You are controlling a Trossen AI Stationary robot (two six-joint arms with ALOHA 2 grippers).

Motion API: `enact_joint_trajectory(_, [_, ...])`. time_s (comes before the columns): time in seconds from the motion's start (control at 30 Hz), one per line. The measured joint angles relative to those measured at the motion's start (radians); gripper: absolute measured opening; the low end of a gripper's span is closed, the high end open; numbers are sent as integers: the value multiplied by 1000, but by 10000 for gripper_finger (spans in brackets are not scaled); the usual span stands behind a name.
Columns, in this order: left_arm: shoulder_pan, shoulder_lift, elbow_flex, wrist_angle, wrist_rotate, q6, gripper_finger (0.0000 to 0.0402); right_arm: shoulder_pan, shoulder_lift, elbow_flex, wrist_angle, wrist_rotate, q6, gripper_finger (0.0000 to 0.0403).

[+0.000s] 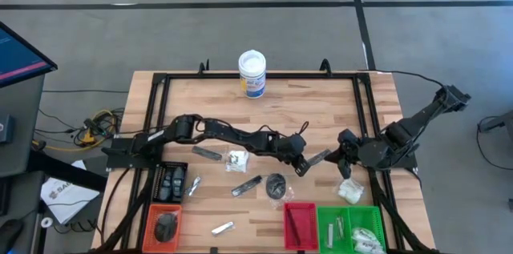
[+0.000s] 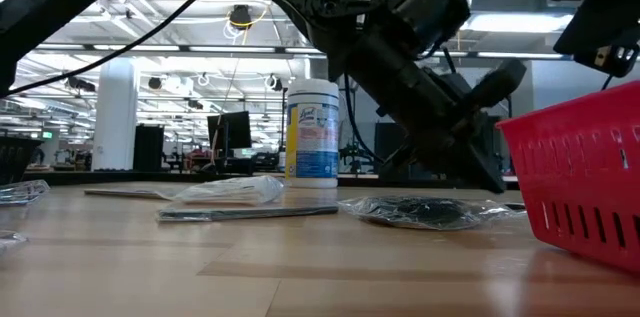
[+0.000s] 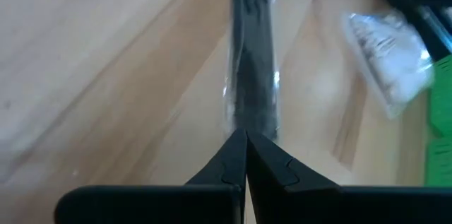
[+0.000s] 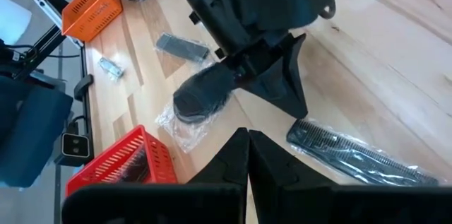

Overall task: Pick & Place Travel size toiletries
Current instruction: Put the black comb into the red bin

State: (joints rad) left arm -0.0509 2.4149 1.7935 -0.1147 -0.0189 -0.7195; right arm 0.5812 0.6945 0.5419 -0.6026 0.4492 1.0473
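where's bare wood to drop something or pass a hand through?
Free: the back strip on both sides of the white tub, behind the arms, and the front edge between the orange tray and red tray, apart from one small packet. Crowded: mid-table, where the left gripper and right gripper meet among packets.

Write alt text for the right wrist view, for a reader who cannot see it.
The right gripper, jaws shut and empty, points at the left gripper, which hangs over a wooden table beside a bagged black comb. Past them lie a bagged dark round disc, a red tray and an orange tray.
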Motion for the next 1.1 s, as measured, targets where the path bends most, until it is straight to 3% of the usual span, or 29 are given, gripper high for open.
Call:
enact_joint_trajectory(0.47, [-11, 56, 38, -17, 38, -2, 0, -15, 0, 0, -19, -3, -1, 0])
enact_joint_trajectory(0.63, [-22, 63, 46, -73, 7, 4, 0, -15, 0, 0, -19, -3, -1, 0])
enact_joint_trajectory(0.8, [-13, 16, 43, -240, -72, 56, 0, -15, 0, 0, -21, -4, -1, 0])
enact_joint_trajectory(1.1, [8, -42, 38, -449, -113, 192, 0, -15, 0, 0, -23, -8, -37, 0])
